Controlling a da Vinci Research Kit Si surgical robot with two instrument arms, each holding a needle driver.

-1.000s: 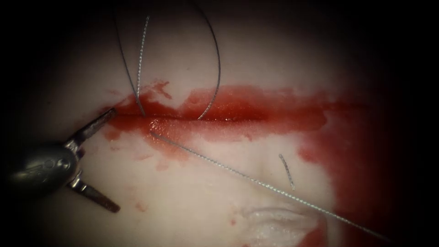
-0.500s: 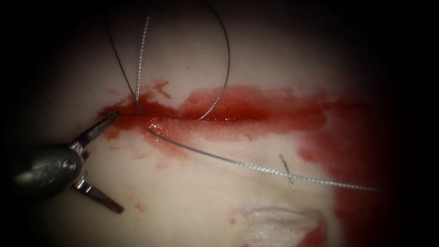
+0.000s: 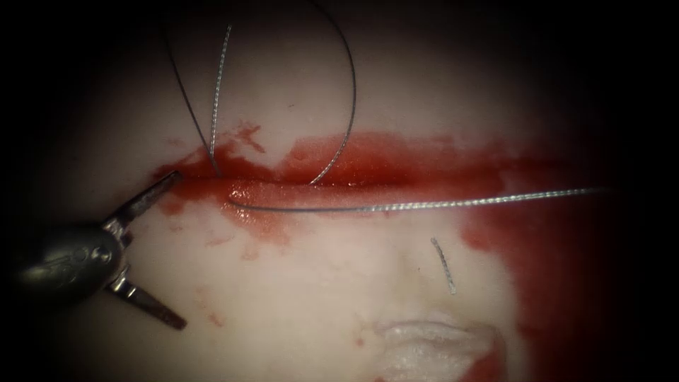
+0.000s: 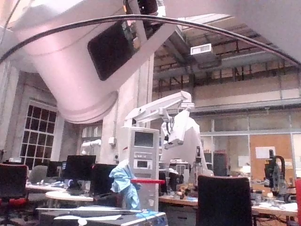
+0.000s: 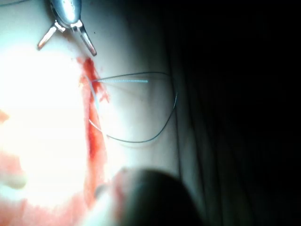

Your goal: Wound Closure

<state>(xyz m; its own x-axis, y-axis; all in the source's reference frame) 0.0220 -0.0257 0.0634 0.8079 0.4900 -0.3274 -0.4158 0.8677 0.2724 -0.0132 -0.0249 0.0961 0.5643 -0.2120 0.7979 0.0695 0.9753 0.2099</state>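
The tissue [image 3: 318, 297] carries a horizontal cut [image 3: 353, 185] wet with red fluid. My left tool [image 3: 175, 251] lies at the cut's left end, jaws wide open and holding nothing; its upper jaw tip touches the red edge there. It appears again as the left tool [image 5: 67, 47], spread open beside the cut [image 5: 94, 132]. One thread [image 3: 424, 205] leaves the tissue just below the cut and runs right, almost along it, out of view. A thread loop [image 3: 351, 92] rises from the cut, also seen as the thread loop [image 5: 160, 122]. My right tool [image 5: 150, 197] is a dark blur. Where the needle is I cannot tell.
Two more thread strands [image 3: 216, 99] climb from the cut's left part toward the top. A short cut end of thread [image 3: 443, 265] lies below the cut on the right. A pale raised patch [image 3: 431, 346] sits at the bottom. Red fluid [image 3: 552, 240] soaks the right side.
The long thread swung up from the lower right, sagged, and now lies nearly along the cut. The loop above widened slightly. My left tool barely moved.
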